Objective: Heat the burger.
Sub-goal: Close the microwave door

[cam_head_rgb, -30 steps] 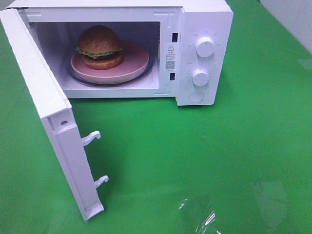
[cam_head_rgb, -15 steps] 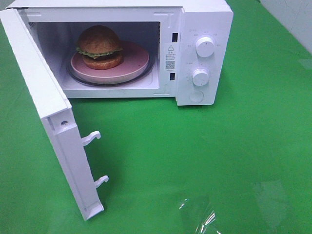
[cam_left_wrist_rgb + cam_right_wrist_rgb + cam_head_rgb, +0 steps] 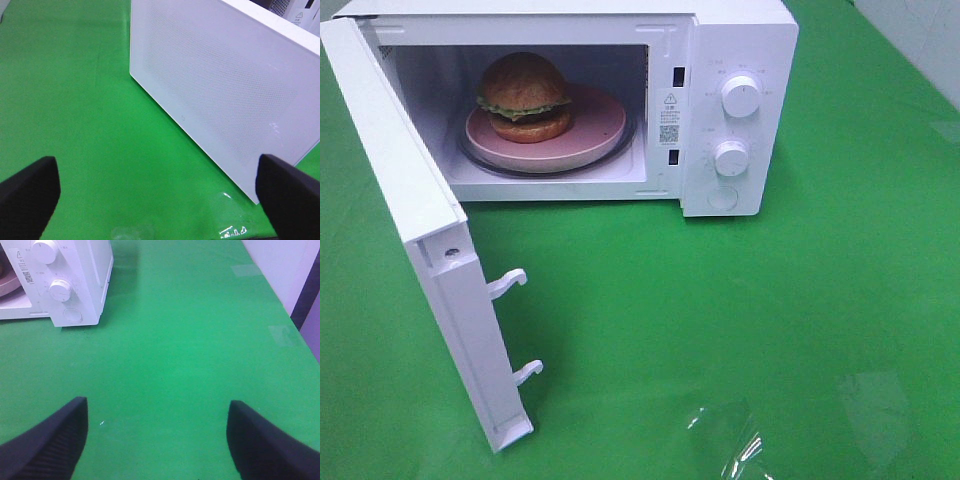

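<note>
The burger, with a golden-brown bun, green lettuce and dark patty, rests on a pink plate inside the white microwave. The microwave door stands swung wide open toward the front left. Neither arm shows in the exterior high view. In the left wrist view my left gripper is open, with nothing between its black fingers, facing the outer face of the door. My right gripper is open too, hovering over bare green cloth, with the microwave's control panel further off.
Two white knobs and a round button sit on the microwave's right panel. Two latch hooks stick out of the door's edge. A green cloth covers the table. A pale wall runs along the table's far right edge.
</note>
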`<state>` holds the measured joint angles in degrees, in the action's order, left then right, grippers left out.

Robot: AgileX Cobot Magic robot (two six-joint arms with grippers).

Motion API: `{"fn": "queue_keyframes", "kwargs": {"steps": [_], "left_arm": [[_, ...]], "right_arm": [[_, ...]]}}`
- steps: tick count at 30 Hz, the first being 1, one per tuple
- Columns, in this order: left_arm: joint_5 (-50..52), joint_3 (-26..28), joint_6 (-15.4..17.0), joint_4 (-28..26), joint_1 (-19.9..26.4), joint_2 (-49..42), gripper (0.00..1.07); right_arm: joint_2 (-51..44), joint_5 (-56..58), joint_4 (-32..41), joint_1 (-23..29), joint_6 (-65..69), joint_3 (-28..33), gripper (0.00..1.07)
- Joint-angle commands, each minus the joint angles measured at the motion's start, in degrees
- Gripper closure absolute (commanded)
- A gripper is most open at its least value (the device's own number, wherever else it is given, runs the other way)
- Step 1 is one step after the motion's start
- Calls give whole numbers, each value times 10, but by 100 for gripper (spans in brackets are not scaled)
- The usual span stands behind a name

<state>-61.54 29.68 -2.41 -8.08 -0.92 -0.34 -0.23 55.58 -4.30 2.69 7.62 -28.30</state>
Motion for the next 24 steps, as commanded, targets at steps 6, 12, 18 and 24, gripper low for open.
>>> {"fn": "queue_keyframes", "kwargs": {"steps": [6,12,18,24], "left_arm": [[4,-2,3,-2,-2,-6,8],[4,-2,3,-2,-2,-6,8],[4,-2,3,-2,-2,-6,8],[4,-2,3,-2,-2,-6,8]], "right_arm": [[-15,-5,1,-5,-7,3,34],[-15,-5,1,-5,-7,3,34],[-15,-5,1,-5,-7,3,34],[-15,-5,1,-5,-7,3,34]]}}
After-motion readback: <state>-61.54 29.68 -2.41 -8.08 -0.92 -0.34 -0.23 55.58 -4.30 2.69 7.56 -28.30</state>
